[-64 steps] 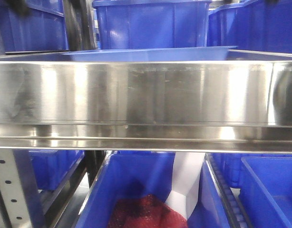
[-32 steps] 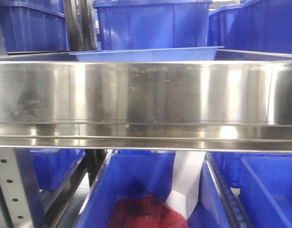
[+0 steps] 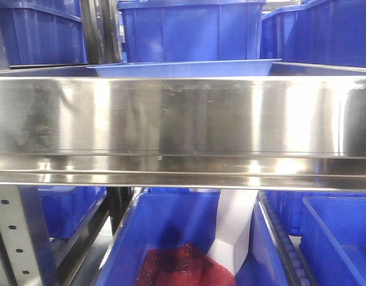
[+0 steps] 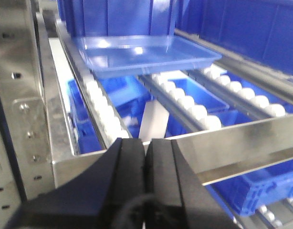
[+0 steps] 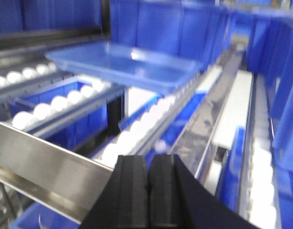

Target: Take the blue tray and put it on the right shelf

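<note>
The light blue tray (image 4: 145, 55) lies flat on white rollers of the stainless-steel right shelf (image 3: 183, 119), some way behind its wide shiny front lip. Only the tray's near rim (image 3: 183, 67) shows above that lip in the front view; from the right wrist the tray (image 5: 125, 66) sits at upper left. My left gripper (image 4: 146, 145) hangs shut and empty just in front of the lip (image 4: 232, 143), well short of the tray. My right gripper (image 5: 149, 162) is also shut with nothing in it, near the front lip (image 5: 46, 167).
Deep dark-blue bins (image 3: 189, 30) stand on the shelf behind the tray and further bins (image 3: 171, 238) sit below, one holding something red (image 3: 183, 265). Perforated grey uprights (image 3: 16, 238) flank the left. Roller rails (image 4: 189, 102) run front to back.
One second ago the tray's rim spread wider and farther right above the lip; since half a second ago it sits still, a little left of that. Both grippers show as dark blurs at the top of the earliest frame.
</note>
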`<action>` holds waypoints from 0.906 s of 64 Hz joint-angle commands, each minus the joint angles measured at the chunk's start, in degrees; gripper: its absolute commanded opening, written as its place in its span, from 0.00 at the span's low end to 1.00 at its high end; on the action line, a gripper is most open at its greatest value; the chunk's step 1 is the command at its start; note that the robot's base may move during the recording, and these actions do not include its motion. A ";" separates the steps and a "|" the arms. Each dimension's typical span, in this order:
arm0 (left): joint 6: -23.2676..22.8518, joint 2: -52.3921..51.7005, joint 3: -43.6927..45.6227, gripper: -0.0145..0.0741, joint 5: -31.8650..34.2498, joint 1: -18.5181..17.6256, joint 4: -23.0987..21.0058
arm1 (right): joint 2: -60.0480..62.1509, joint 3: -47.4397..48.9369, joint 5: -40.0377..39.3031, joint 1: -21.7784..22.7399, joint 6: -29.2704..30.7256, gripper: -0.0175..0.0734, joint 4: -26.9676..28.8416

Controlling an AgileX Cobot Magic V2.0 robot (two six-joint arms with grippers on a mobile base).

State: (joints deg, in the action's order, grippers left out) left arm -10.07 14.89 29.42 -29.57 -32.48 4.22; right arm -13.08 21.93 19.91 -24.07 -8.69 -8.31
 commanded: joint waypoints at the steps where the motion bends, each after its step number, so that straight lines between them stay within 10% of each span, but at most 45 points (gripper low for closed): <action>1: 0.27 0.16 1.44 0.11 5.74 -0.43 0.44 | 0.14 0.02 -9.15 0.12 0.41 0.25 -0.73; 38: 0.27 -0.21 1.42 0.11 5.74 0.09 -1.94 | 0.14 -0.06 -9.10 0.12 0.41 0.25 -0.73; 58: 10.54 -10.68 -7.19 0.11 5.31 18.78 -9.53 | 0.14 -0.06 -9.10 0.12 0.41 0.25 -0.73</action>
State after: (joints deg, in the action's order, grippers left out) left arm -0.70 5.87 23.44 -30.36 -17.31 -3.66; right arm -12.41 20.23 16.32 -24.07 -8.59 -8.39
